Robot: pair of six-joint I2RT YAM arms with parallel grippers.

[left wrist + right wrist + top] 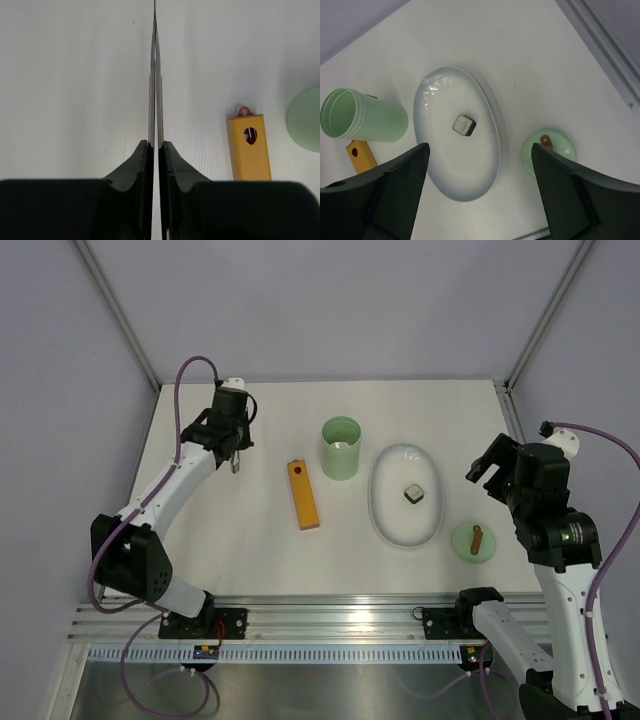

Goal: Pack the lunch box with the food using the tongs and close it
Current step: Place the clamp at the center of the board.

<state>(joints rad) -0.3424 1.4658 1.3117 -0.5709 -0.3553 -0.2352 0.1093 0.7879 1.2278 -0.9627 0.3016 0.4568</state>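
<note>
Pale grey walls are enclosing a white surface (250,550), and at its far left the left pincer (155,146) is clamping the tongs (154,75), squeezing the 2 thin metal arms flat together. Their long axis is running straight out ahead of the fingers. 1 piece of food, the dark-and-white cube (414,494), is lying on the white plate (400,528), well off to that pincer's right, with the orange block (303,495) and the open lunch box (340,448) standing between them. Something pale is showing inside the lunch box. The right pincer (486,468) is hanging spread wide and gripping nothing, near the plate and the lid (474,540). It is nearer to the cube, but the tongs are sitting with the left arm, so a long rightward reach is probably coming.
</note>
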